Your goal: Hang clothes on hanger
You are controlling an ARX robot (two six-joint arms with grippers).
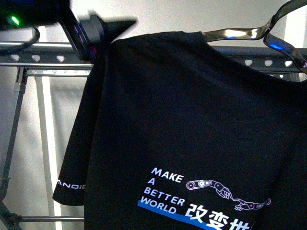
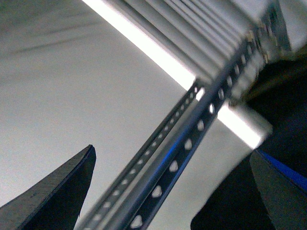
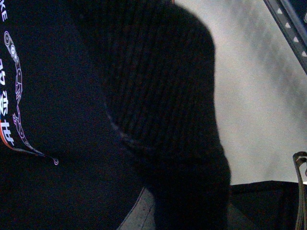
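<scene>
Shirt: the black short-sleeved T-shirt printed "MAKE A BETTER WORLD" in white [image 1: 192, 120] hung high and spread out. It filled most of the front view, with its shoulder line about level with the rack's top rail and in front of it.
Rack: the large dark-grey metal clothes rack [image 1: 36, 58] stood behind the shirt. Its long rail punched with heart-shaped holes [image 2: 184, 143] ran past both shoulders.
Left gripper: the left gripper [image 2: 171, 152] sat by the shoulder above the printed sleeve [image 1: 72, 184]. Its black fingers [image 2: 57, 196] were spread wide with nothing between them, and the rail lay beyond the gap.
Right gripper: its wrist view was filled with dark cloth, so I cannot tell how the jaws stood.
Shiny piece: a curved chrome metal piece [image 1: 235, 33] stuck out at the other shoulder; it was a clothes hanger inside the shirt.
Doing it well: the top of the shirt probably needed lifting clear above the rail, then carrying forward with both shoulders level. Releasing was best left until the rail bore the weight, as an early release on one side would likely let the cloth slide off.
</scene>
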